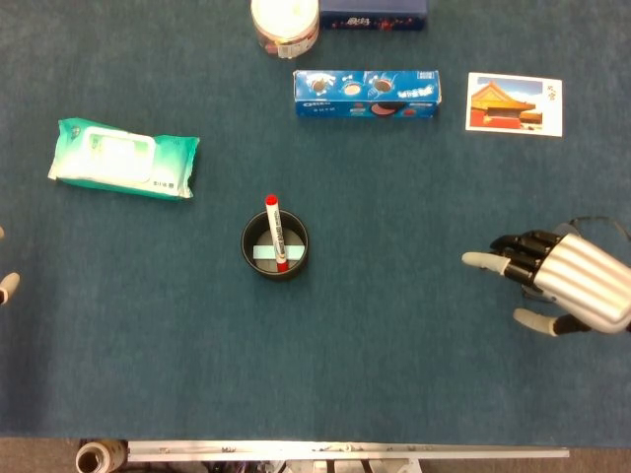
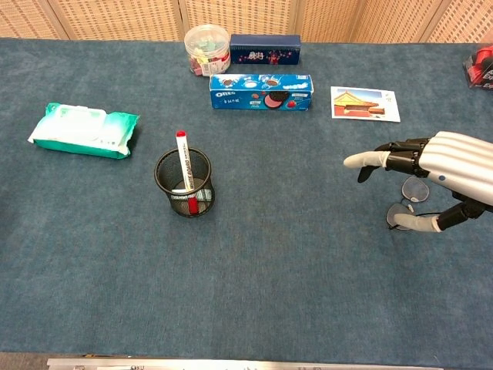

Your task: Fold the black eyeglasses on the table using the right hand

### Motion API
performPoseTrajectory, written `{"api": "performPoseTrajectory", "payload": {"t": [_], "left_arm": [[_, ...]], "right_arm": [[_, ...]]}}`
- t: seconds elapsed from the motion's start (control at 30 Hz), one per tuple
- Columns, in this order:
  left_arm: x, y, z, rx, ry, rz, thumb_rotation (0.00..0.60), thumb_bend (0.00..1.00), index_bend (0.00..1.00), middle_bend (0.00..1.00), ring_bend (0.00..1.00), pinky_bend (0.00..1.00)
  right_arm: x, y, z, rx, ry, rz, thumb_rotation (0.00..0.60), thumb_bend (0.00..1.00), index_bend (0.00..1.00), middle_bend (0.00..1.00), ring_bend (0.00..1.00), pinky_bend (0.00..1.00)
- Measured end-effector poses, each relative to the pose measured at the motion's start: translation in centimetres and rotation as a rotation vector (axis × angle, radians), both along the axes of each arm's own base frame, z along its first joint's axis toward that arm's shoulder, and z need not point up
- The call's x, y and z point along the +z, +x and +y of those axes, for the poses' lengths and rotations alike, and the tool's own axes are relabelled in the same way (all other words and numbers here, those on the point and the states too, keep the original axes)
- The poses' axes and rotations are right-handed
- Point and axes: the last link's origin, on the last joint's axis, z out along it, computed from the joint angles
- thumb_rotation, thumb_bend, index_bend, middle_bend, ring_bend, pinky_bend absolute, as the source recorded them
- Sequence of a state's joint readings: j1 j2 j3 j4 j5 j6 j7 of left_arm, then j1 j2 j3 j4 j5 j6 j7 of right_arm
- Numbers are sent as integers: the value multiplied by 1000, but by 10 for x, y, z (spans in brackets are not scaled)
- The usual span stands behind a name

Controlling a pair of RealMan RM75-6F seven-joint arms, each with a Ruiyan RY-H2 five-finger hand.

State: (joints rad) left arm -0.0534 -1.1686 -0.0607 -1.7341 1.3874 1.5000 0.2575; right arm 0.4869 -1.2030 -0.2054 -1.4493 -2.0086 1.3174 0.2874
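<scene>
Hovering over the black eyeglasses (image 2: 406, 202), your right hand (image 2: 443, 171) has its fingers spread apart and holds nothing; the thumb lies low beside the nearer lens, though you cannot tell from either view whether it touches the frame; in the chest view both lenses peek out under the palm, while the head view hides the eyeglasses almost wholly beneath the hand. They lie on the blue table (image 2: 293, 270), well to the right of the mesh pen cup (image 2: 185, 183) and nearer you than the postcard (image 2: 364, 103). Your left hand (image 1: 6, 286) shows only fingertips at the head view's left edge; its state cannot be told.
</scene>
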Motion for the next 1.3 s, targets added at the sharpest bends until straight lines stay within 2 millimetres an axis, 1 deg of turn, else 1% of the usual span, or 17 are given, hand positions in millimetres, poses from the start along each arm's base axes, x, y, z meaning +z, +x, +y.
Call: {"api": "performPoseTrajectory", "payload": {"t": [0.13,0.3,0.6,1.3], "left_arm": [[-1,-1,0,6,2,-3,600,38,454,380,312,515],[-2,0,0,3,2,-6,600,38,454,381,312,515],[-6,4,1,-10,-5,-9,600,38,454,380,312,515],[-6,-1,-1,8,-6,-16,600,38,454,381,312,515]], "right_arm": [[0,1,2,8,14,6,600,295,139,317,215,329],[5,0,5,7,14,27,600,327,139,317,215,329],[13,-9,12,-27,8,99,600,364,139,317,215,329],[11,-24,3,-78,-37,189,600,421,140,317,215,329]]}}
